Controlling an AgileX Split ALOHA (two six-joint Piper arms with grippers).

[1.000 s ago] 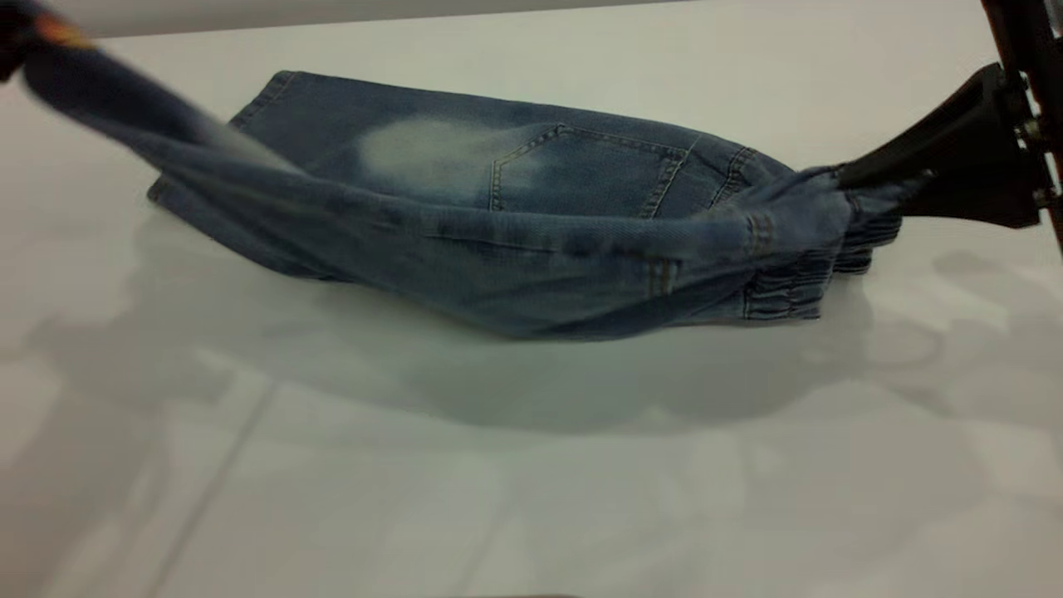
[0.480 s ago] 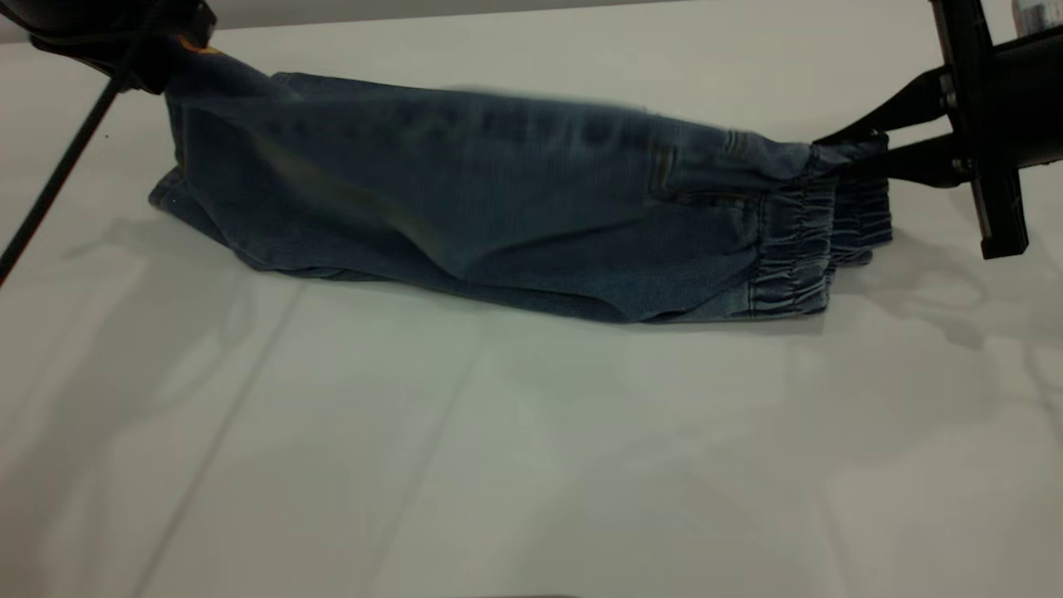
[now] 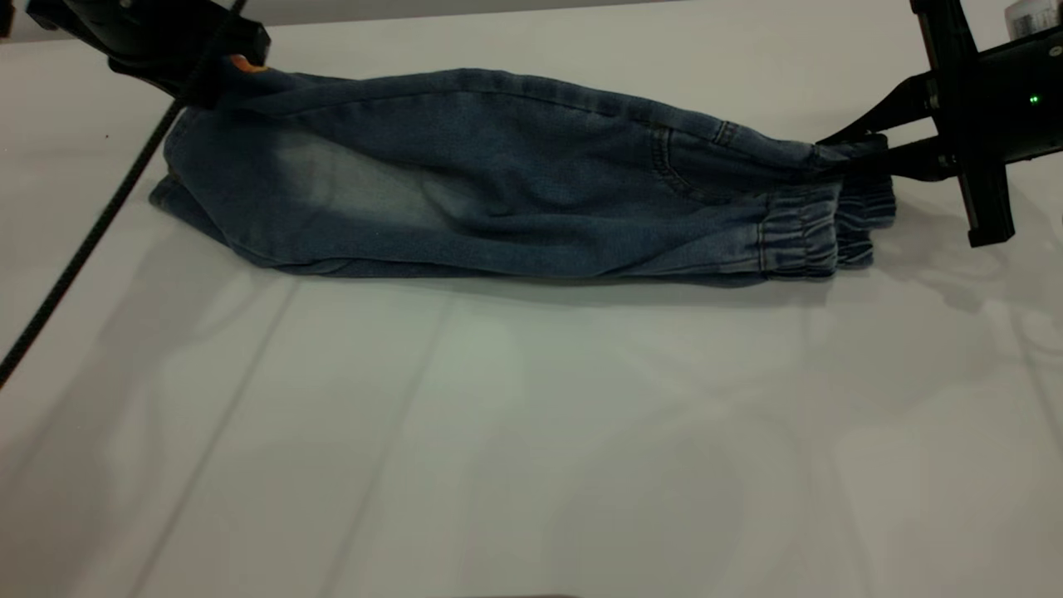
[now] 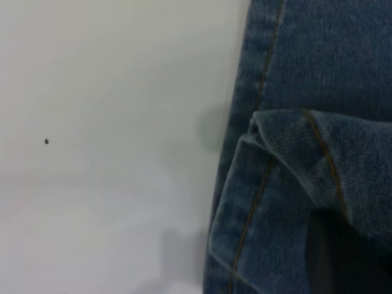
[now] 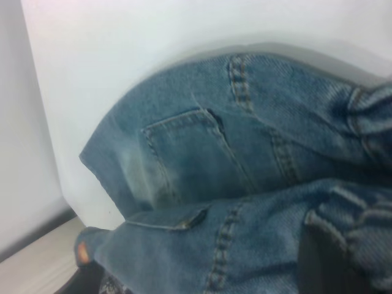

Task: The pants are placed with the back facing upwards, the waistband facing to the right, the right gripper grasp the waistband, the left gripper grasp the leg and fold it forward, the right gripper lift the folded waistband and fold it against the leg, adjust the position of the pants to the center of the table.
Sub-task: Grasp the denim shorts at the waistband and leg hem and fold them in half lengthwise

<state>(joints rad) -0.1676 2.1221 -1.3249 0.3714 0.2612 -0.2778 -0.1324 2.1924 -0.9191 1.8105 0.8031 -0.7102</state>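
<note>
Pants: the pants (image 3: 498, 174) lie at about 12 o'clock on the table (image 3: 531, 432), near the far edge. They are folded long-ways, one leg over the other. The stretchy waistband (image 3: 822, 228) is at the 3 o'clock end. The leg ends are at the 9 o'clock end.

Left gripper: the left gripper (image 3: 203, 66) is at the 10 o'clock corner. It is pinching the leg hem, and a bit of orange print shows right beside it. The fingers look squeezed on the cloth.

Right gripper: the right gripper (image 3: 864, 154) is at 3 o'clock. Its thin fingers are pinched on the top layer of the waistband and hold it a little off the table.

Step now: I think the first fold is being laid down. The top leg looks nearly flat, but both ends are lifted a bit.

How to do it well: lower both ends together so the edges line up. Keep the cloth pulled gently straight so no bumps stay. Only let go once the cloth rests on the table.

Left to do: fold the waistband over to the leg, then slide the pants toward the middle.
</note>
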